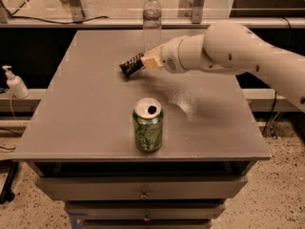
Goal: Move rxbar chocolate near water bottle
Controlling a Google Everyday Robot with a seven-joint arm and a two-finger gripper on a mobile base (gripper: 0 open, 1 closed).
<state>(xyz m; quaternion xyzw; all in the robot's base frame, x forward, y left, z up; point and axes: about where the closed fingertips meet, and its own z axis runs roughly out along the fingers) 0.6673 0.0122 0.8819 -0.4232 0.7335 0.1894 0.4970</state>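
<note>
The rxbar chocolate (131, 64), a black wrapper with pale stripes, is held by its right end in my gripper (148, 61) and sticks out to the left, tilted, just above the grey table (86, 109). The gripper is shut on the bar. The water bottle (151, 23), clear with a white cap, stands upright at the table's far edge, just behind the gripper. The bar's left tip is a short way in front of and left of the bottle.
A green soda can (148, 125) stands open-topped near the table's front middle. A small white pump bottle (15, 82) sits off the table to the left. My white arm (248, 56) reaches in from the right over the table's back right part.
</note>
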